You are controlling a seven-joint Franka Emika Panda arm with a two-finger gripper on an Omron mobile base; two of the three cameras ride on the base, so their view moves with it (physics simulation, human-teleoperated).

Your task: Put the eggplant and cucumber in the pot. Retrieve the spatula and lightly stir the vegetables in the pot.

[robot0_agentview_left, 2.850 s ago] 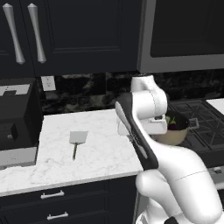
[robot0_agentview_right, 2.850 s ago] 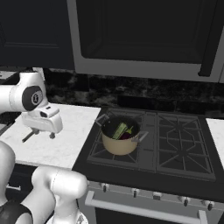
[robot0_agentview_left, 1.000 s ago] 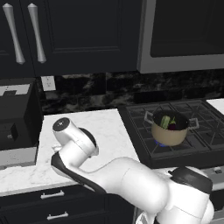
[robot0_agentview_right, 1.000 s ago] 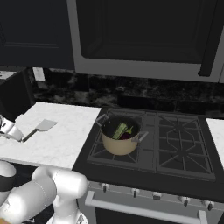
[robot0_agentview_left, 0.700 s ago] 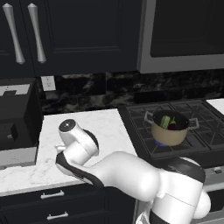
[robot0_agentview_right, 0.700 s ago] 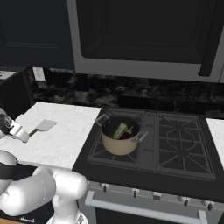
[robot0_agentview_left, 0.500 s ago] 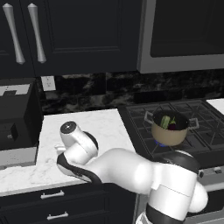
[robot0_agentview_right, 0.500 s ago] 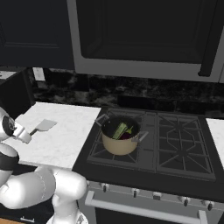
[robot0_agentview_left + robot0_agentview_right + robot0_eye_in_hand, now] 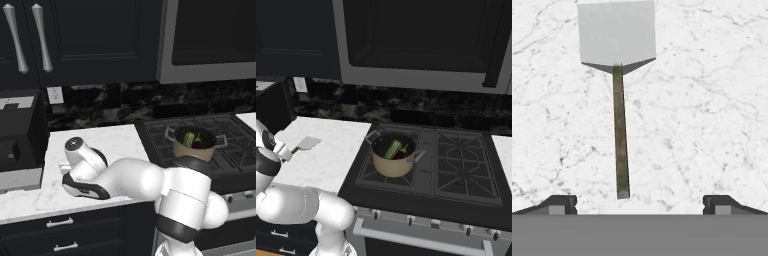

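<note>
The spatula (image 9: 619,135) lies flat on the white marble counter (image 9: 702,110), its grey blade (image 9: 617,32) at the far end and its dark handle pointing back at my hand. My gripper (image 9: 640,206) hovers low over the handle's near end, open, the handle tip left of midway between the fingertips (image 9: 560,204). In the right base view the blade (image 9: 307,143) shows just past my arm. The tan pot (image 9: 393,162) stands on the stove's front left burner. The green cucumber (image 9: 393,148) and the dark purple eggplant (image 9: 402,152) are in it. The pot (image 9: 195,147) sits right of my arm.
A black appliance (image 9: 17,132) stands at the counter's left end by the wall. The black stove (image 9: 456,170) fills the right side, with a microwave (image 9: 421,40) above it. Dark cabinets (image 9: 75,40) hang over the counter. My arm (image 9: 130,177) lies across the counter's front.
The arm has swung from beside the pot to the left and bent down over the spatula. Over the last second it only shifted slightly to the left; the jaws stayed open.
</note>
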